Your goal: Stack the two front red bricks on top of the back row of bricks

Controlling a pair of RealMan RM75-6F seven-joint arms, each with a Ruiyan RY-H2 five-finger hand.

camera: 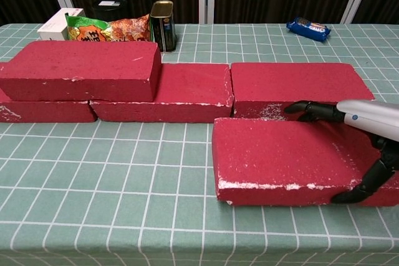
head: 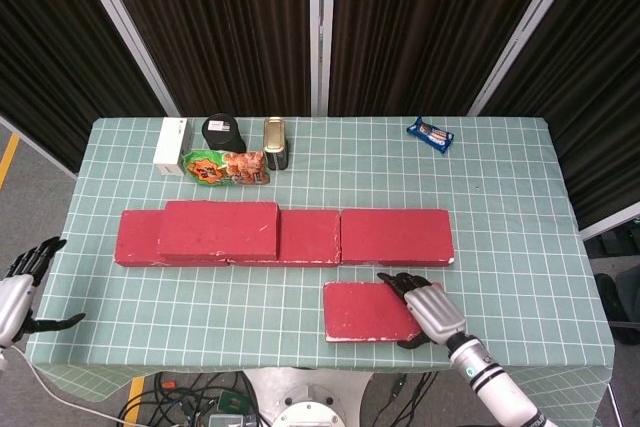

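Looking down from the head view, the right hand (head: 428, 309) grips the right end of the front brick (head: 368, 311), a flat red slab lying just before the back row of bricks (head: 285, 235); one stacked brick (head: 218, 229) already sits on that row's left part. The left hand (head: 18, 292) hangs off the checked tablecloth (head: 520, 207), fingers spread, holding nothing. From the chest view, the front brick (camera: 280, 161) shows a rough, white-chipped edge, fingers (camera: 312, 110) against its far side and thumb against its near side.
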